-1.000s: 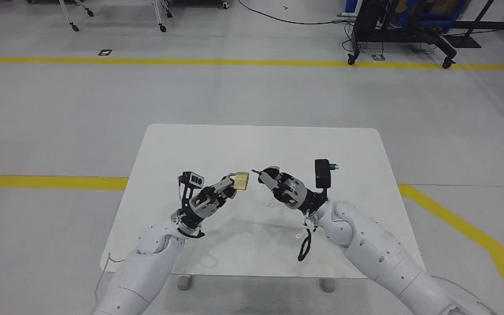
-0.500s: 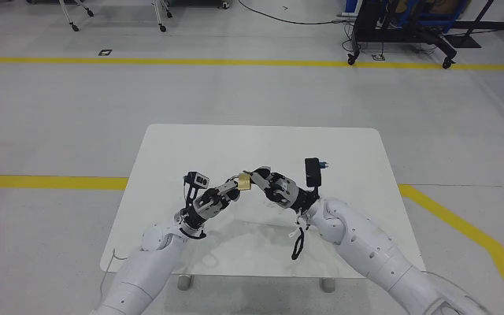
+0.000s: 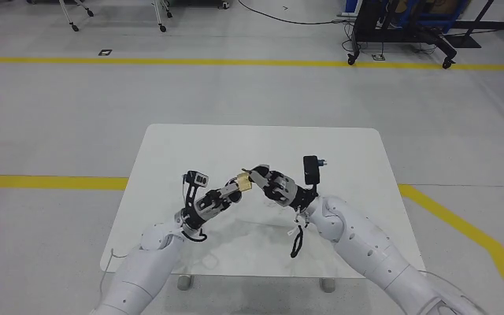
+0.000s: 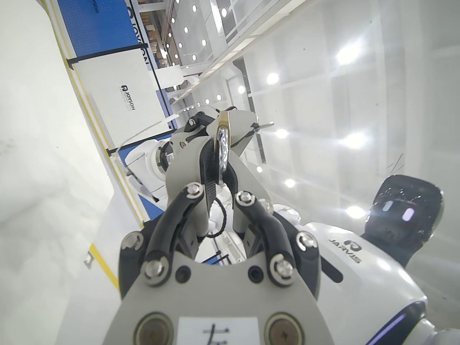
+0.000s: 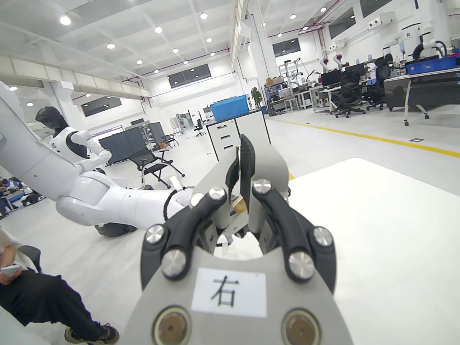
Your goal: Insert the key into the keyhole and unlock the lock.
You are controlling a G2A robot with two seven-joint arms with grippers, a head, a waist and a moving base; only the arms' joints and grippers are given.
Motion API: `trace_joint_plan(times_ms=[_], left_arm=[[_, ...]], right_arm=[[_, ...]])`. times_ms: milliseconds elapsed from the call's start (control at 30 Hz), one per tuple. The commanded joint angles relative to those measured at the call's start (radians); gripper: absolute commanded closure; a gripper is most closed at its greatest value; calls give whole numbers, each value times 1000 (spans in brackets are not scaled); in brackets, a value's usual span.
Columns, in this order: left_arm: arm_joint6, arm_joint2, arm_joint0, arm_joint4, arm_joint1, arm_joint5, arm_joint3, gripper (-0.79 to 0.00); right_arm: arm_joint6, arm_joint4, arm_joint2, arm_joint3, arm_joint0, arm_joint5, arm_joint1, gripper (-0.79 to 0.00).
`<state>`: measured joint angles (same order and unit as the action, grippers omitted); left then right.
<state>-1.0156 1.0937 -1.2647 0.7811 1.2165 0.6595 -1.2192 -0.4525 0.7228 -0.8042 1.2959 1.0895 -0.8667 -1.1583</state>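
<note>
Left jaws: the left gripper (image 4: 218,166) is clamped on the brass lock (image 4: 222,134), which stands edge-on between the pads and sticks out past the fingertips.
Right jaws: the right gripper (image 5: 241,161) is pinched together on the key (image 3: 250,169).
Key to lock: in the top view the key lies at the lock's 12 o'clock edge; whether it sits in the keyhole cannot be told.
Grippers: almost tip to tip, the right at the left's 2 o'clock.
Surroundings: both are held over the middle of the white table (image 3: 339,150).
</note>
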Motion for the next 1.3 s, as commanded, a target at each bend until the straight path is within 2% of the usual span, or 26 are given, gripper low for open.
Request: trace_joint_plan(times_ms=[0, 167, 500, 867, 1267], left_arm=[[19, 1, -7, -51, 0, 28, -17, 0], [40, 6, -26, -102, -2, 48, -47, 0], [77, 23, -44, -167, -5, 88, -83, 0], [125, 25, -54, -177, -3, 89, -84, 0], [153, 29, -61, -181, -1, 92, -82, 0]], right_arm=[[-7, -2, -28, -4, 7, 8, 3, 0], [15, -21, -68, -11, 14, 8, 5, 0], [153, -123, -26, -58, -24, -37, -24, 0], [204, -133, -42, -60, -19, -90, -36, 0], [284, -141, -55, -18, -7, -100, -44, 0]])
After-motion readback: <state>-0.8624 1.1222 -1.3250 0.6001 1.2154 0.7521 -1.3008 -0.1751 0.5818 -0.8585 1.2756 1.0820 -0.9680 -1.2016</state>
